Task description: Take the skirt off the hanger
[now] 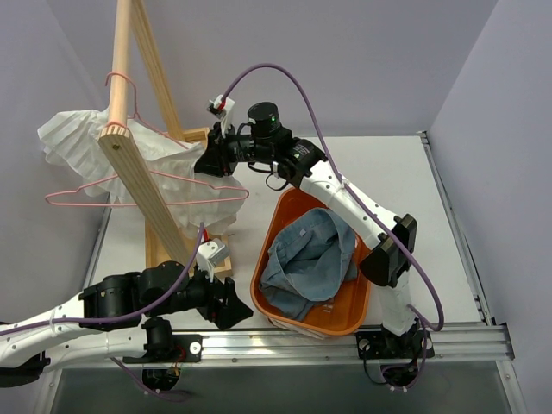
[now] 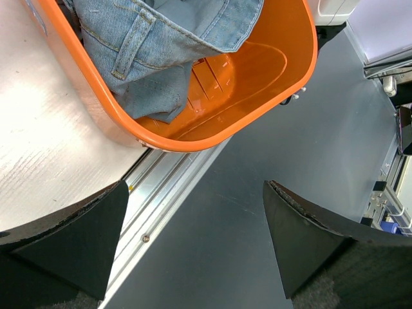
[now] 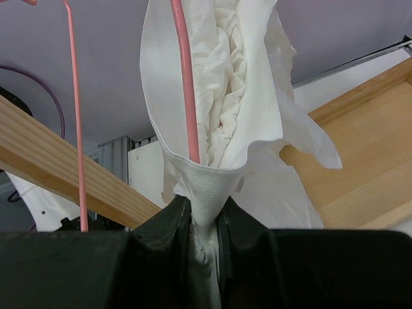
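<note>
The right hand (image 3: 205, 217) pinches the edge of a white skirt (image 3: 238, 96) draped on a pink wire hanger (image 3: 182, 77) at ten o'clock. The left hand (image 2: 196, 187) gapes empty at seven. Grasp made; next, the fabric probably needs sliding off the wire.

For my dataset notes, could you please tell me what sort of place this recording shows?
Probably a robotics lab test cell, not a home: plain grey walls, an aluminium rail along the near edge, and a staged wooden rack beside an orange basket.
</note>
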